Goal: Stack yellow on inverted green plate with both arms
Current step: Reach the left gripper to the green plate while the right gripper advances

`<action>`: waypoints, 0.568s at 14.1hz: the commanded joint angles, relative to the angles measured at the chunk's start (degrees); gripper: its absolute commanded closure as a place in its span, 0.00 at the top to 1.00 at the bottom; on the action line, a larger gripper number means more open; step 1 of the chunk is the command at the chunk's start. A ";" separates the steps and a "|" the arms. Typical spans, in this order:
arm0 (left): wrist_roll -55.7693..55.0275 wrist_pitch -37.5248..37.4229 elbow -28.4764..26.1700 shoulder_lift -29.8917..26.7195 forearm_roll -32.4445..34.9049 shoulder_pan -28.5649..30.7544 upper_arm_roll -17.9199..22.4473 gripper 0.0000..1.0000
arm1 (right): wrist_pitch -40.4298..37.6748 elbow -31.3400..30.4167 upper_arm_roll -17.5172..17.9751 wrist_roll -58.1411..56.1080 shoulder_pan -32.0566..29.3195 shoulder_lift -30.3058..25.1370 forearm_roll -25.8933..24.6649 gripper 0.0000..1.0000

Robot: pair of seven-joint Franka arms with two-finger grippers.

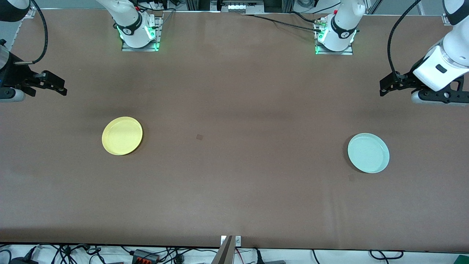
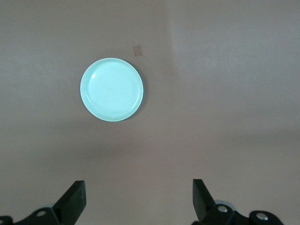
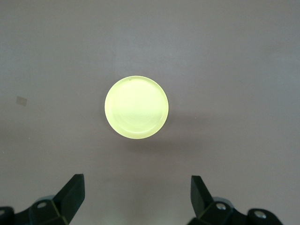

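The yellow plate lies flat, open side up, on the brown table toward the right arm's end; it also shows in the right wrist view. The green plate lies flat, rim up, toward the left arm's end; it also shows in the left wrist view. My right gripper hangs open and empty in the air over the table's end, apart from the yellow plate; it shows in its own view. My left gripper hangs open and empty over the other end, apart from the green plate; it shows in its own view.
A small dark square mark sits on the table between the plates. The two arm bases stand at the table's edge farthest from the front camera. Cables lie below the near edge.
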 commanded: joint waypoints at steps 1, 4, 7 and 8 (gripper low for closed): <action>-0.07 -3.21 5.09 4.49 -0.26 0.22 0.27 1.00 | 0.77 -0.35 -0.33 0.29 -0.37 0.59 -0.18 1.00; -0.07 -4.62 8.94 9.66 -0.08 1.80 0.54 1.00 | 0.51 1.22 -0.42 -0.16 -0.55 1.38 -0.09 1.00; 1.24 -4.36 16.93 17.66 -0.26 6.80 0.54 1.00 | 0.16 3.26 -0.51 0.02 -0.73 2.62 0.00 1.00; 2.03 -4.36 18.35 19.60 -0.35 7.51 0.63 1.00 | 0.16 3.26 -0.51 0.02 -0.73 2.79 0.00 1.00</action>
